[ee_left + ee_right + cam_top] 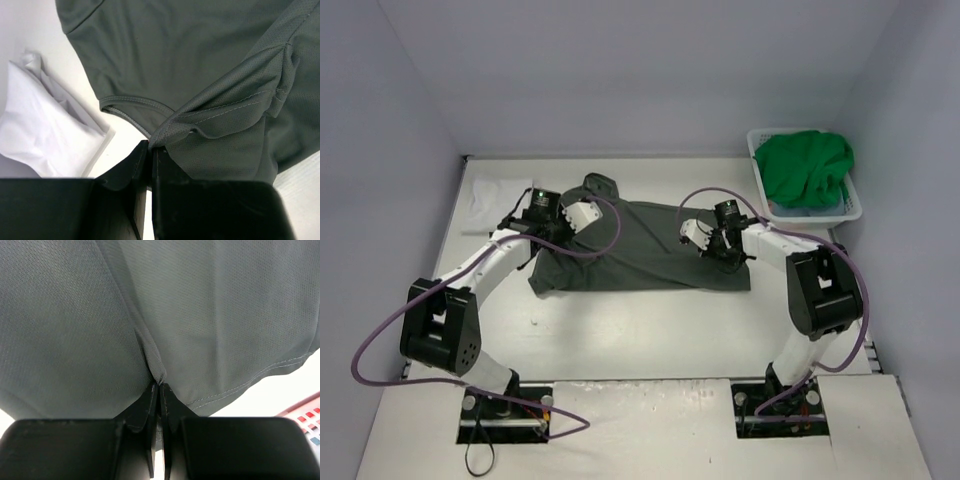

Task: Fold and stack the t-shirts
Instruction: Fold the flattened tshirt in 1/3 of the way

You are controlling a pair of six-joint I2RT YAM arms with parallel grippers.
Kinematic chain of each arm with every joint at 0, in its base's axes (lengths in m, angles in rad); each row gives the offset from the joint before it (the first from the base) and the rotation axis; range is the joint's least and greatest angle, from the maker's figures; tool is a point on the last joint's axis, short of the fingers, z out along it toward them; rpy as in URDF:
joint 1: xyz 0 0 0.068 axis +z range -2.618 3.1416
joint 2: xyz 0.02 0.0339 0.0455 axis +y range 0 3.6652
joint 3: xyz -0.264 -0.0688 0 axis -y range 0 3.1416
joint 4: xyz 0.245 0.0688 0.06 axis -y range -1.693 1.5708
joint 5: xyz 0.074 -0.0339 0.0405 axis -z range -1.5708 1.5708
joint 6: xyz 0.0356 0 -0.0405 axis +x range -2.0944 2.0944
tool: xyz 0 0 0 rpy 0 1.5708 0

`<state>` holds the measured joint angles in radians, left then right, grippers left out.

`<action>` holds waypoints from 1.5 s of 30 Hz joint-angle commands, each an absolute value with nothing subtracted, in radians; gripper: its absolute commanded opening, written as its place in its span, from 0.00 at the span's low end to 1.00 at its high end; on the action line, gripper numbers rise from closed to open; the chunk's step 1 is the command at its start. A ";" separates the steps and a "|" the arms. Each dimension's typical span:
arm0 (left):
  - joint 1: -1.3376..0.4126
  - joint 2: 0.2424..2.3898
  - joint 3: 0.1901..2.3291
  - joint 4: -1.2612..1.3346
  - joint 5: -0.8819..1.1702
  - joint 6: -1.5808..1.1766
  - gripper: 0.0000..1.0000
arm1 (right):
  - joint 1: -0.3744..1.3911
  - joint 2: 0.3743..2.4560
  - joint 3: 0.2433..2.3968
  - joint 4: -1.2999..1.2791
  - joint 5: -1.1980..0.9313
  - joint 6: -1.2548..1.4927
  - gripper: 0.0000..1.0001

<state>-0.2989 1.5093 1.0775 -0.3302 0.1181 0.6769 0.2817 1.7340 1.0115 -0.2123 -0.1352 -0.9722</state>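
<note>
**Top view.** Dark grey collared mesh t-shirt lies spread sideways at mid-worktop, collar to the left. The left tool is at the collar end and the right tool at the hem end. One pinch per end probably allows the cloth to be lifted taut for a fold. A folded white cloth t-shirt sits far left, near the left tool. A bright green t-shirt is heaped in the white plastic laundry basket, far right. Bare worktop toward the arm bases gives the most room.

**Left wrist.** The left tool is closed tight on a puckered stitched edge of the grey shirt, beside the neckline. The white shirt lies close on the left, so there is little margin that way.

**Right wrist.** The right tool is closed tight on a pinched ridge of grey fabric. The hem edge runs to the right, with bare worktop beyond it.
</note>
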 commanded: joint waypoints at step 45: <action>-0.259 2.095 1.458 -0.255 0.114 0.741 0.36 | 0.176 1.916 1.086 -0.011 -0.046 -0.940 0.25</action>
